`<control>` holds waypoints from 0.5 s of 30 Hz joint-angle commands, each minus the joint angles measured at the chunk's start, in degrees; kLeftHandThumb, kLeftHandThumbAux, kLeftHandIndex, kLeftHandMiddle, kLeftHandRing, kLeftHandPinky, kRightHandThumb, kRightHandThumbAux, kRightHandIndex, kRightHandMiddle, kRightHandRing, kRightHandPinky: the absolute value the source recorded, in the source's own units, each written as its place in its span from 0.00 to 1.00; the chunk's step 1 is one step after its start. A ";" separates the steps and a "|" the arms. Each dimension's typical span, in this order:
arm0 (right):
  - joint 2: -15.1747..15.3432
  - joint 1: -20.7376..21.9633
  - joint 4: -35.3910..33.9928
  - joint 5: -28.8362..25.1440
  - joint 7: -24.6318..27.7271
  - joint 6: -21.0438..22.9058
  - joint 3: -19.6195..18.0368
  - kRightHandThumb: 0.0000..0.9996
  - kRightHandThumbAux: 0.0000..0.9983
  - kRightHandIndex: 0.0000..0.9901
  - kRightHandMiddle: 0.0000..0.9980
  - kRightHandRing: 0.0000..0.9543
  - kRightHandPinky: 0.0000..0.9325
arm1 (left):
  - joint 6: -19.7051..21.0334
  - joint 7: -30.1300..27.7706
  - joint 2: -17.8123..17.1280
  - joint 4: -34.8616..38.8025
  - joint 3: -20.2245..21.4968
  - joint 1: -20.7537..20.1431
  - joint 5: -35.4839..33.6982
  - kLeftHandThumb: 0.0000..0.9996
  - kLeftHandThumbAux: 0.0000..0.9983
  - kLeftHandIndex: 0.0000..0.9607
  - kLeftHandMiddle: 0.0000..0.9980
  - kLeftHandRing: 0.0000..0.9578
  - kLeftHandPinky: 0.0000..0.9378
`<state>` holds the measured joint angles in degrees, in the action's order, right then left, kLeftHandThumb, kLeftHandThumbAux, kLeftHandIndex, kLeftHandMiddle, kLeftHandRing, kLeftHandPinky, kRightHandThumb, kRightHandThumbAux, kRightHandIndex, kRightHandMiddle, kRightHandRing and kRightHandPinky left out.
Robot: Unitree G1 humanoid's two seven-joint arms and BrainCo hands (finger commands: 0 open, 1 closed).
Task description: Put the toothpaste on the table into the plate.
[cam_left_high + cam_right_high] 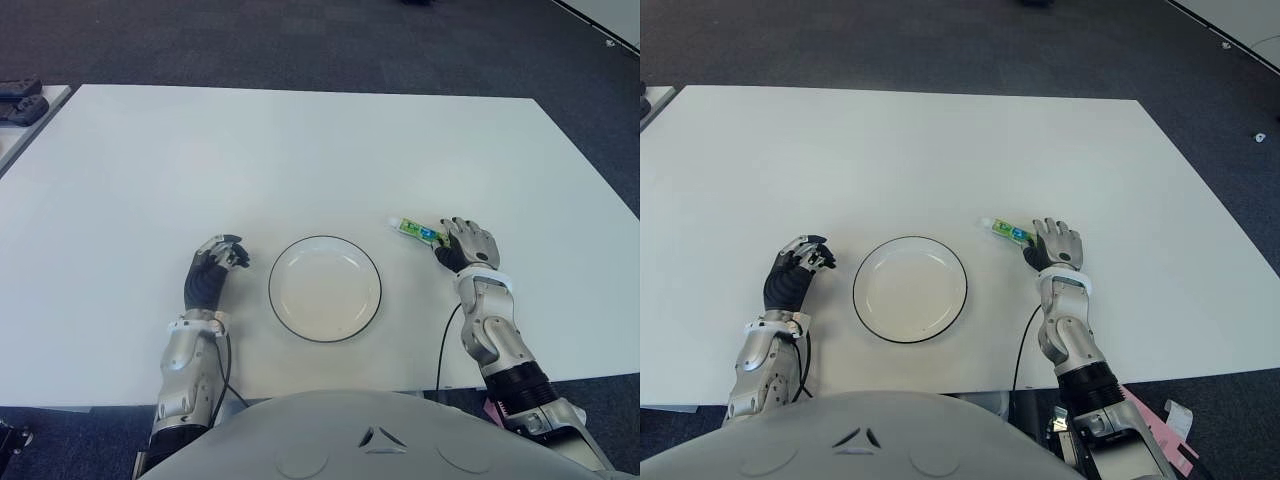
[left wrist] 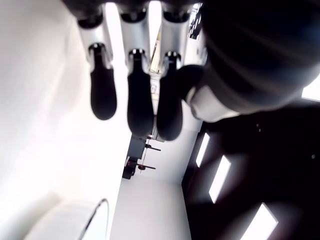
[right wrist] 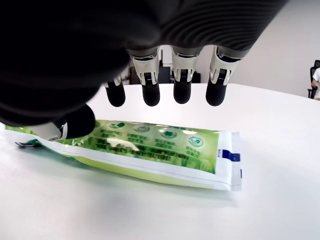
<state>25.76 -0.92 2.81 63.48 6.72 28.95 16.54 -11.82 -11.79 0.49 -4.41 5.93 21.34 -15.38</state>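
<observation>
Right robot hand (image 1: 466,243), fingers spread above the toothpaste (image 1: 415,230), should clench mid-tube; left robot hand (image 1: 212,270) waits unclenched beside the plate (image 1: 372,300).

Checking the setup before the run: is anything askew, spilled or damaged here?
Nothing stands out. The toothpaste lies flat and intact under the open right hand; the plate sits empty beside the left hand.

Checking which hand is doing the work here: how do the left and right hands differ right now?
The right hand is over the toothpaste, right of the plate, fingers spread above the tube and not closed on it. The left hand shows left of the plate with nothing under it or in it. Both hold nothing.
</observation>
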 commanded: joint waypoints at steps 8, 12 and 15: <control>-1.83 3.12 15.11 -4.16 -5.11 -2.03 2.50 0.67 0.18 0.00 0.00 0.00 0.00 | 3.05 -0.22 0.01 -1.53 0.10 2.17 -0.53 0.72 0.72 0.45 0.57 0.58 0.57; -1.76 3.07 15.79 -4.49 -4.71 -2.02 3.75 0.65 0.16 0.00 0.00 0.00 0.00 | 3.92 0.53 0.20 -0.94 0.14 2.39 -0.40 0.72 0.72 0.45 0.58 0.59 0.57; -1.98 2.24 14.80 -4.24 -3.82 -1.48 4.93 0.64 0.16 0.00 0.00 0.00 0.00 | 4.38 0.83 0.34 -0.51 0.22 2.54 -0.35 0.72 0.72 0.45 0.58 0.59 0.58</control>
<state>25.01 3.88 15.99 60.88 -0.05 27.82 18.86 -11.02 -12.08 0.59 -3.28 6.06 21.88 -15.88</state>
